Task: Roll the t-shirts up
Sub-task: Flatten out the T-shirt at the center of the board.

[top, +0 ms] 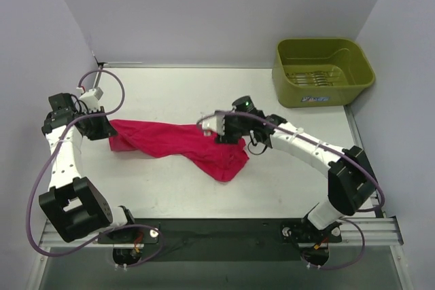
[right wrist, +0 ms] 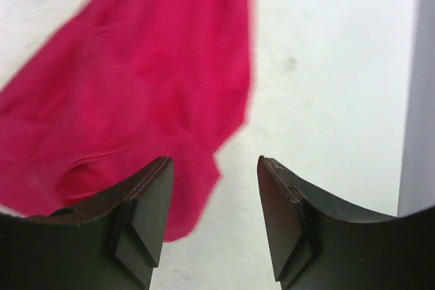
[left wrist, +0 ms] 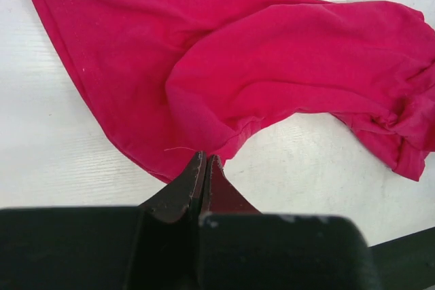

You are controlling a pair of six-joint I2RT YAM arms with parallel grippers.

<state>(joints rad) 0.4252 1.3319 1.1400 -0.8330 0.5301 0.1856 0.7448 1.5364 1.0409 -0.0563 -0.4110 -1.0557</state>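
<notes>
T-shirt lies crumpled; olive tub sticker illegible.

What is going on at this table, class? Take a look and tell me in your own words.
Two robot arms are working on a magenta-red t-shirt that lies crumpled and unrolled on the white table. The left arm's fingers are shut, pinching the shirt's edge at its left end. The right arm's fingers are open at the shirt's other end, with nothing between them. An olive-green tub sits at the far right corner.
</notes>
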